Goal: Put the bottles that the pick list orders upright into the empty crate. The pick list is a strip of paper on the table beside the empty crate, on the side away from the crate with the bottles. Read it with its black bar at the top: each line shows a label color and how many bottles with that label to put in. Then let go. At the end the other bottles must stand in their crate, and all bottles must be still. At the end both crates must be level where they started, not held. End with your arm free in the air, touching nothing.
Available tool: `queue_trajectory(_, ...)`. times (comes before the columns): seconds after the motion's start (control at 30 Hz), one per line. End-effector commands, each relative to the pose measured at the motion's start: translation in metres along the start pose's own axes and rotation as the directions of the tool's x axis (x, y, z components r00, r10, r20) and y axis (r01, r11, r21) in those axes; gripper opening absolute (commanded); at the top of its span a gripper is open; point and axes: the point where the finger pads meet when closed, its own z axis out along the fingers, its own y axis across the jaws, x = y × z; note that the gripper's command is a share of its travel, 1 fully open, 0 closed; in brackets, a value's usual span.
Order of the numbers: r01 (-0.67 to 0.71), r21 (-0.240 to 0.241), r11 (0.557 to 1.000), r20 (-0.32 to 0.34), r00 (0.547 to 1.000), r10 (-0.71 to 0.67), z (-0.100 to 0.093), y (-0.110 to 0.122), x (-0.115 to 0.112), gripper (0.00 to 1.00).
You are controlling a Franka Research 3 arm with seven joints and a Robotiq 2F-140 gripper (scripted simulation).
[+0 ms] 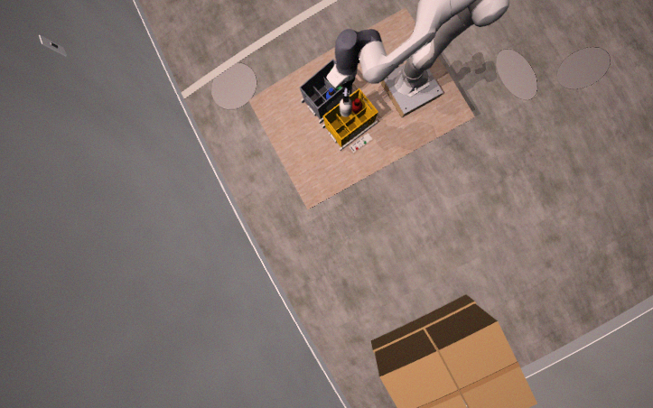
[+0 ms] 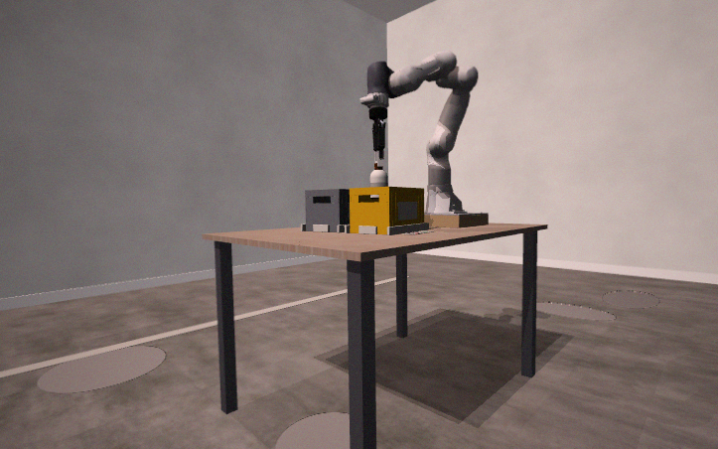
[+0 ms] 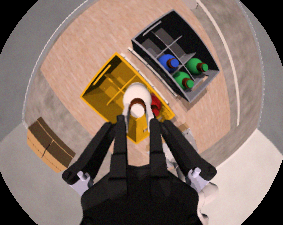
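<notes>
The black two-finger gripper (image 1: 346,92) (image 2: 378,156) (image 3: 137,108), nearly closed, grips the white bottle (image 1: 345,107) (image 2: 378,178) (image 3: 137,93) by its neck, probably for upright lowering.

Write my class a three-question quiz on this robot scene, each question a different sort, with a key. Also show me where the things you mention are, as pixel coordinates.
1. True or false: the claw (image 1: 346,91) (image 2: 379,153) (image 3: 137,108) is shut on the white bottle (image 1: 345,107) (image 2: 378,178) (image 3: 137,91).
2. Which colour are two of the bottles in the grey crate (image 1: 318,107) (image 2: 326,215) (image 3: 177,90)?
A) red B) green C) white
3. Fill in: the red bottle (image 1: 357,106) (image 3: 155,106) is in the ____ crate.

Key: 1 true; 2 B; 3 yellow
</notes>
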Motion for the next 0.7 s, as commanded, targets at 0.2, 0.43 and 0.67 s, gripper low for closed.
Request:
queue_trajectory(0.2, -0.005, 0.006, 1.0, -0.016, 1.0, 0.005, 0.005, -0.002, 0.005, 0.0)
queue_trajectory(0.43, -0.005, 0.006, 1.0, -0.016, 1.0, 0.005, 0.012, -0.002, 0.006, 0.0)
queue_trajectory(0.67, -0.005, 0.006, 1.0, -0.016, 1.0, 0.005, 0.019, -0.002, 0.006, 0.0)
